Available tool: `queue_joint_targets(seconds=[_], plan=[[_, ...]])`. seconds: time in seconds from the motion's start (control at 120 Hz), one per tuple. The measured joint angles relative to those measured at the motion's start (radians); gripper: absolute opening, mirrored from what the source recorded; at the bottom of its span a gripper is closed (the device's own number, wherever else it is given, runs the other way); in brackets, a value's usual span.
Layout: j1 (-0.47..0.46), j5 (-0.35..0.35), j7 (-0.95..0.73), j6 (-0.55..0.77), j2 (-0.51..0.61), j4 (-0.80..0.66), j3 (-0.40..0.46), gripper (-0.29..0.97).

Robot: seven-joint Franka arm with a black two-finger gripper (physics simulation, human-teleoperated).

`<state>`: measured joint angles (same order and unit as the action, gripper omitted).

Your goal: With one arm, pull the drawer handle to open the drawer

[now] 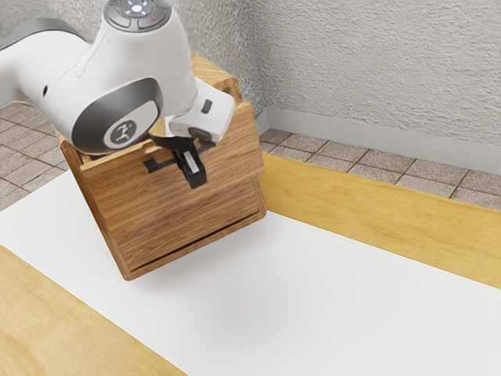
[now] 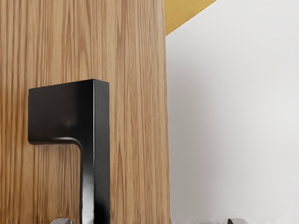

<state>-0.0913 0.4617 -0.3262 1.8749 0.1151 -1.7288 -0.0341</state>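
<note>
My black two-finger gripper (image 1: 194, 177), spread apart, straddles the black metal bar handle (image 2: 95, 154). The bar lies square to my closing line.

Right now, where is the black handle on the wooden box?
The black handle sits on the upper front of the wooden drawer box, at the exterior view's left, with the claw right at it.

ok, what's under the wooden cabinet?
The white mat, which lies over the wooden table. The cabinet covers the patch beneath itself, so nothing else there can be checked.
</note>
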Motion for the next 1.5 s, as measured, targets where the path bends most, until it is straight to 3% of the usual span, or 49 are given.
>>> queue_joint_targets(seconds=[0.642,1.5], plan=[[0.004,0.001,0.038,-0.007,0.107,-0.094,0.072,0.36],[0.005,-0.001,0.106,-0.008,0.170,-0.156,0.156,0.35]])
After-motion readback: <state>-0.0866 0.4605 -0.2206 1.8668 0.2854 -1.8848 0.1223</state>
